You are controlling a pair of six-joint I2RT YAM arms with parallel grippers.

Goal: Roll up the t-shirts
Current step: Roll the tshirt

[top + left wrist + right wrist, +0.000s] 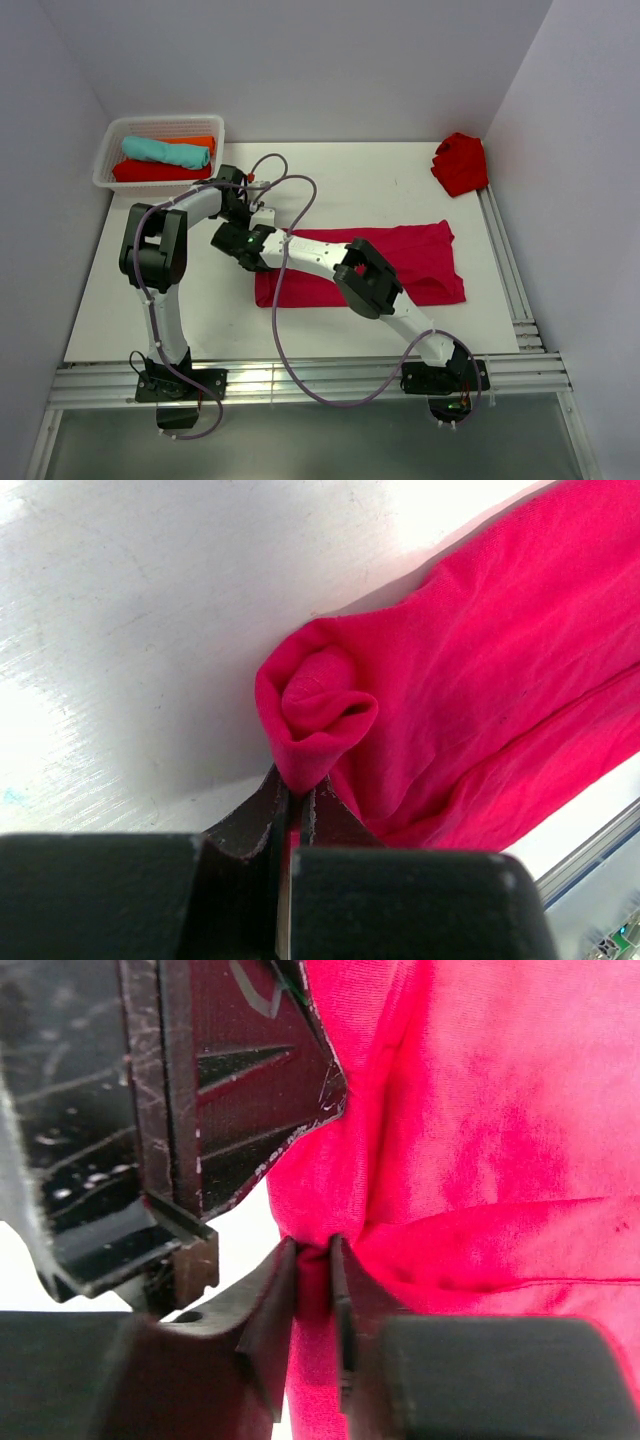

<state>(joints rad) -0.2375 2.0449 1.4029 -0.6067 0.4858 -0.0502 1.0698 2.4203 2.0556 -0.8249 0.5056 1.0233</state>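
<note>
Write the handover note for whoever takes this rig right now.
Left pincer: shut on the rolled end of the crimson t-shirt.
Right pincer: shut on a fold at the same end.
Done: three rolled tees in the basket; crimson roll only begun.
To do: finish rolling the crimson one, then the crumpled scarlet t-shirt at the far right corner.

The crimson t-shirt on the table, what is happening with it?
Both arms work at the left end of the crimson t-shirt, which lies across the table. The left pincer is shut on a small roll started at that end, and the right pincer pinches the cloth beside it. Most of the shirt is not rolled yet. Rolled shirts lie in the basket; a scarlet t-shirt waits crumpled.
</note>
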